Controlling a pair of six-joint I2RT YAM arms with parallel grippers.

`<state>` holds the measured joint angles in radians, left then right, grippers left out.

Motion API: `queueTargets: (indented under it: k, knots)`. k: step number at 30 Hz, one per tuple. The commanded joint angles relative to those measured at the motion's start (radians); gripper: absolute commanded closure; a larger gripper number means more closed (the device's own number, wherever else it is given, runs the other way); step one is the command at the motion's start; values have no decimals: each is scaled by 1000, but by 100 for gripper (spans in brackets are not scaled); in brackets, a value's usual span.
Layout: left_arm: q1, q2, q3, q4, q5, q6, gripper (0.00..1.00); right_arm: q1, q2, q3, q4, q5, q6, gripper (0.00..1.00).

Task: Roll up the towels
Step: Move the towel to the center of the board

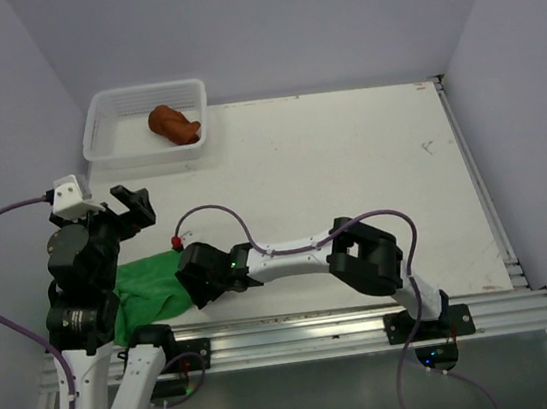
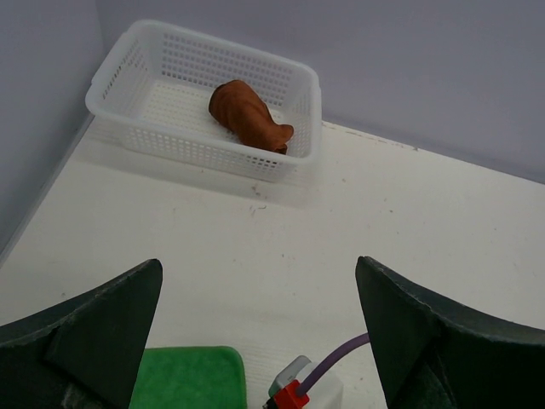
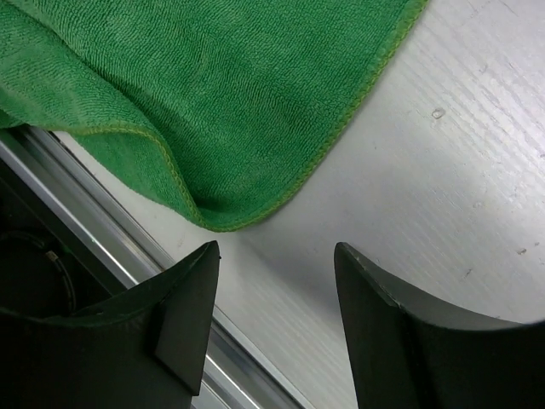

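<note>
Right wrist view: the green towel (image 3: 230, 94) is seen unrolled at the table's (image 3: 477, 128) near edge; a corner pinch by the spread right gripper (image 3: 277, 260) is needed.

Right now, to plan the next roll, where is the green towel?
In the top view the green towel lies at the near left edge of the table, beside the left arm; the right gripper, fingers open, sits just short of its corner.

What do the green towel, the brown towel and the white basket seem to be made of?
Green towel: soft terry cloth, matte, by its looped pile and stitched hem. Brown towel: probably similar cloth, matte and creased; weave too small to tell. Basket: likely rigid white plastic, slightly glossy, with moulded mesh holes.
</note>
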<state>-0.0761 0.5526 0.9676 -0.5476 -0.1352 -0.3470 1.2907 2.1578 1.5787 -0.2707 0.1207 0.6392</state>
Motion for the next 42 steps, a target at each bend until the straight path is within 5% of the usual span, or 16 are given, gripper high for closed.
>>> queueTargets:
  k: [1,13,23,26,32,42]
  knots:
    - [-11,-14,-20,0,-6,20,0,-2,25,72,-4,1,14,40]
    - [-19,-19,-64,25,14,17,0,4,115,122,50,-79,34,48]
    - [-22,-16,-92,41,-12,23,0,4,148,139,18,-95,50,97]
    - [-22,-2,-92,46,-17,25,0,-17,128,132,2,-59,46,100]
    - [-22,46,-83,52,-11,23,0,-174,-65,-114,47,-37,88,100]
    - [-22,164,-187,213,202,-38,0,-591,-666,-709,5,16,-21,100]
